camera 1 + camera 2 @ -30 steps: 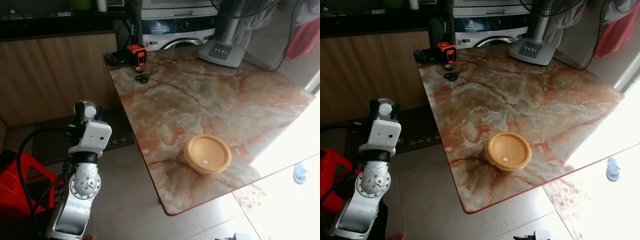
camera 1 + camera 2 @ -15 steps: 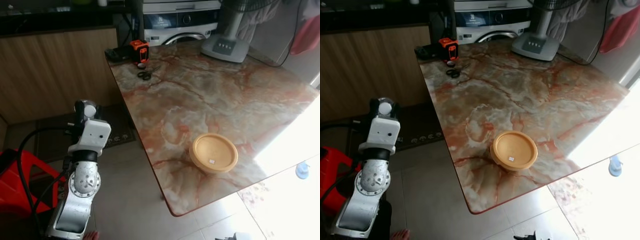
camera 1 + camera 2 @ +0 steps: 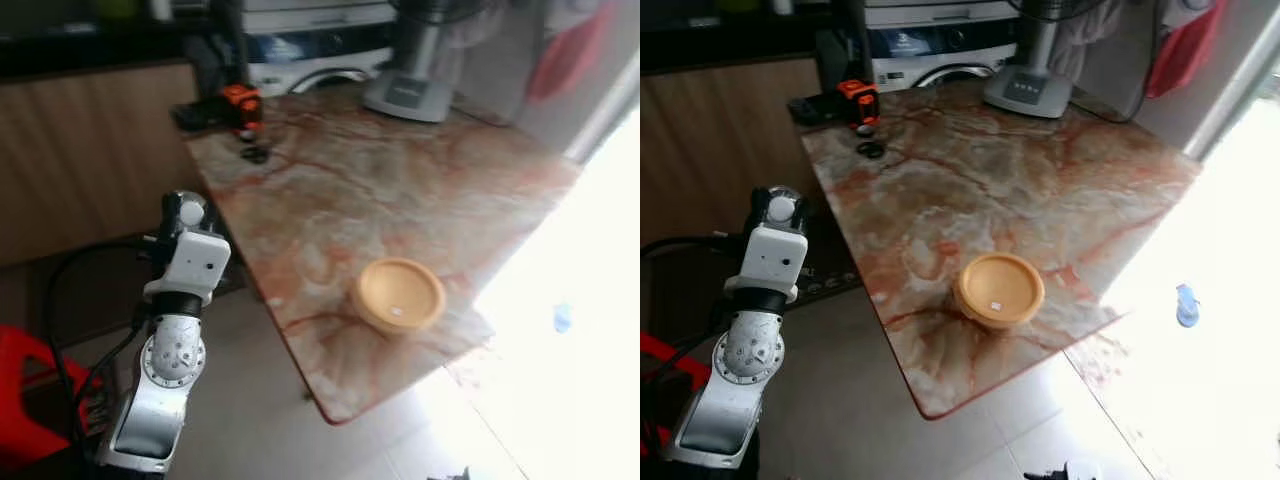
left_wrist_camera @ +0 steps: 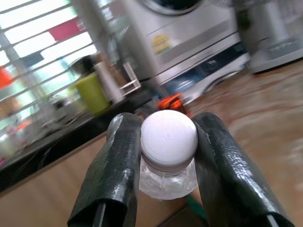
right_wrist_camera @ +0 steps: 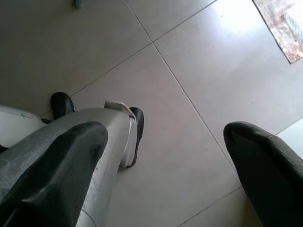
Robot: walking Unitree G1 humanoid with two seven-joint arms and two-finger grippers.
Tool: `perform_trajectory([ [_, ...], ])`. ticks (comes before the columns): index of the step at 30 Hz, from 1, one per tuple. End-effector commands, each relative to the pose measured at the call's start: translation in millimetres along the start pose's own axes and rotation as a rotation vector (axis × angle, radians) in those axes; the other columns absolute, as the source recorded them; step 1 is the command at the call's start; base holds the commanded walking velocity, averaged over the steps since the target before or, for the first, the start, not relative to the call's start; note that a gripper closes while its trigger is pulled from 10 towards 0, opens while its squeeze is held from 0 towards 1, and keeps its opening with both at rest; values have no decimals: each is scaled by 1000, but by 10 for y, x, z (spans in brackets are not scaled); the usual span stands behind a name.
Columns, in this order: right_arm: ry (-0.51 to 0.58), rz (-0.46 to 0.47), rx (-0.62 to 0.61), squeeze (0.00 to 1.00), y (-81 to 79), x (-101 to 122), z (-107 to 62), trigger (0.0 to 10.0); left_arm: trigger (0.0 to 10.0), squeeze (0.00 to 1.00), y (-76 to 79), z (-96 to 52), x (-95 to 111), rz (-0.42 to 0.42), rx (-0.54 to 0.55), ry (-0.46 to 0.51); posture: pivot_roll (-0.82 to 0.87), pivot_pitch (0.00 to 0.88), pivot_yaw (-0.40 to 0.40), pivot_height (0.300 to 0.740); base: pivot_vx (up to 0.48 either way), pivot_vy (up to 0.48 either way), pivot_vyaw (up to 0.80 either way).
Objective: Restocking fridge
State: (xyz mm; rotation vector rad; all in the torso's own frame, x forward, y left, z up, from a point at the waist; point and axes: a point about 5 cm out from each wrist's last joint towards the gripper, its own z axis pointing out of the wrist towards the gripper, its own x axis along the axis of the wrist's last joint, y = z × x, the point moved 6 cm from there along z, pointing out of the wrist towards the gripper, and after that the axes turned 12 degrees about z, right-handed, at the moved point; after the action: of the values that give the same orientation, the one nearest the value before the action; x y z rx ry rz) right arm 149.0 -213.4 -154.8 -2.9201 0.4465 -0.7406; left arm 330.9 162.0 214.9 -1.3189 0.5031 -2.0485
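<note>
Since a second ago my view has swung right, nothing else moved. My left gripper [image 4: 163,189] clamps a white-capped bottle [image 4: 169,151] beside the marble table [image 3: 1040,190]; no label readable. My right gripper [image 5: 175,175] hangs spread above floor tiles [image 5: 189,71].

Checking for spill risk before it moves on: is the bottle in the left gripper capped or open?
Capped. In the left wrist view a white screw cap sits on the clear bottle, held between the left gripper fingers.
</note>
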Motion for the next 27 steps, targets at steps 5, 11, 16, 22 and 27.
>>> perform_trajectory([
  [5, -17, -6, -23, 0, 88, -32, -20, 10000, 10000, 0, -19, 66, 283, -3, -5, 109, 18, 68, -56, 740, 0, 0, -800],
  [11, -16, -6, -24, 0, 87, -30, -20, 10000, 10000, 0, 15, 75, 318, 8, -25, 122, 17, 68, -55, 740, 0, 0, -800],
  [16, -16, -5, -26, 0, 92, -27, -20, 10000, 10000, 0, 29, 85, 386, 20, -39, 153, 22, 66, -55, 740, 0, 0, -800],
  [22, -18, -6, -23, 0, 81, -33, -18, 10000, 10000, 0, 30, 95, 405, 29, -52, 167, 20, 60, -51, 740, 0, 0, -800],
  [27, -18, -7, -23, 0, 74, -39, -17, 10000, 10000, 0, 56, 82, 411, 28, -66, 171, 18, 52, -47, 740, 0, 0, -800],
])
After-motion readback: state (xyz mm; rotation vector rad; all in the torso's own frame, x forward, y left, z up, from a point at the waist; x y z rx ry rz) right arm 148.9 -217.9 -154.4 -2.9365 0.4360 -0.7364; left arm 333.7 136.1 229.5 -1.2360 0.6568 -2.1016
